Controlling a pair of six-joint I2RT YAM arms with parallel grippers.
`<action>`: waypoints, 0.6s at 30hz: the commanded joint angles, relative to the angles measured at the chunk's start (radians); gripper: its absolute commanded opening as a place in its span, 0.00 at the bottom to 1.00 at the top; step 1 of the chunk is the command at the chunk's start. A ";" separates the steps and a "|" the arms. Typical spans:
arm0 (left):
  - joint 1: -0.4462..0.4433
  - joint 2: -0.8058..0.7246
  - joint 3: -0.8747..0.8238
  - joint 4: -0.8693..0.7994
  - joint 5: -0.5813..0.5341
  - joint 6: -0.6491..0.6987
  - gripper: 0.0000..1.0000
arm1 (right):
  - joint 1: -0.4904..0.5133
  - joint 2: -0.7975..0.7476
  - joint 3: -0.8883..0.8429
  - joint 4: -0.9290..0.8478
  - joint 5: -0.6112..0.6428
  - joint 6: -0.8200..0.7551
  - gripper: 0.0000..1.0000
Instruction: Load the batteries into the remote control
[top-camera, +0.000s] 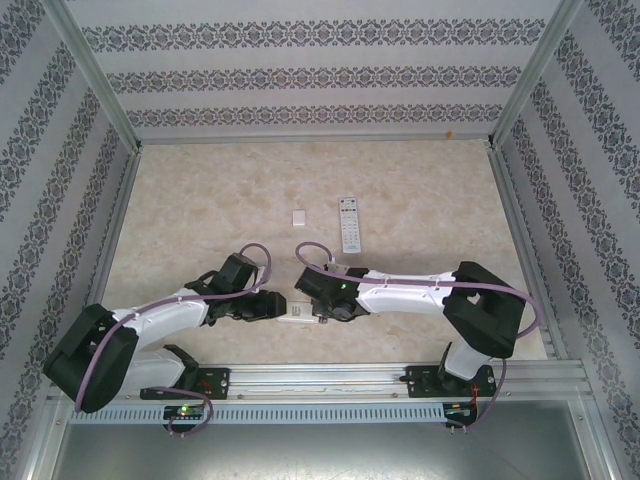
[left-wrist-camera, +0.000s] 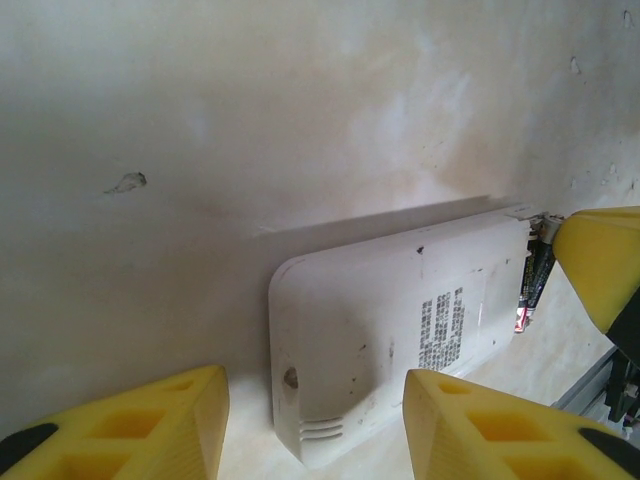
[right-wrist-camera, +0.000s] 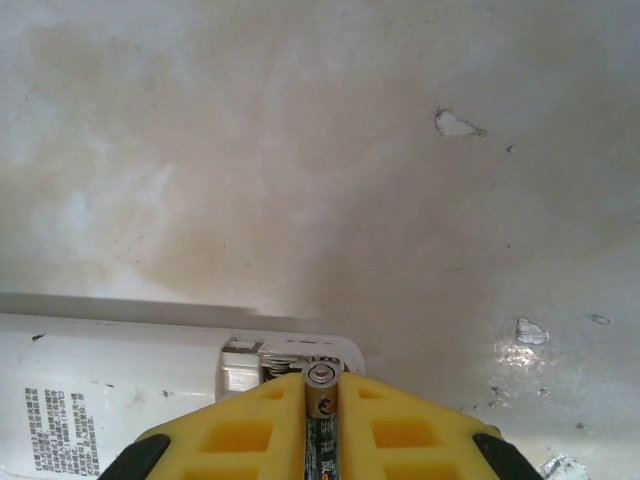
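1. Patterned panels wall the counter (top-camera: 200, 210) on three sides, and an aluminium rail (top-camera: 330, 376) runs along its near edge. Both arms work just beyond that rail.
2. On the open far half lie a second remote (top-camera: 349, 224), face up, and a small white cover (top-camera: 300, 218). They are near each other but apart.
3. The remote control (left-wrist-camera: 400, 330) lies back side up between the two claws, with its open battery bay (right-wrist-camera: 285, 358) at the end toward the right claw.
4. The left claw (left-wrist-camera: 312, 385) stands wide and straddles the remote control's rounded end. A gap shows beside one finger. Whether the other finger touches cannot be told.
5. The right claw (right-wrist-camera: 322, 380) is narrow and pinches a battery (right-wrist-camera: 321, 398) lengthwise between its yellow fingers. The battery's metal end sits just beside the bay.
6. From above, the arms cover most of the remote control, and the battery cannot be made out there.
7. The lower part of the battery is cut off at the edge of the right wrist view. The label print is too small to read.
8. The left wrist view shows most of the remote control's back and the dark battery body at the bay end. The right wrist view shows the spring inside the bay.
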 joint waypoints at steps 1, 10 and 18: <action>0.002 0.008 -0.017 0.036 0.022 -0.019 0.48 | 0.010 0.045 -0.004 -0.042 -0.042 0.031 0.15; -0.004 -0.001 -0.059 0.088 0.026 -0.049 0.48 | 0.031 0.108 -0.008 -0.076 -0.171 0.070 0.14; -0.009 -0.070 -0.117 0.137 -0.008 -0.087 0.47 | 0.068 0.197 0.041 -0.152 -0.255 0.031 0.13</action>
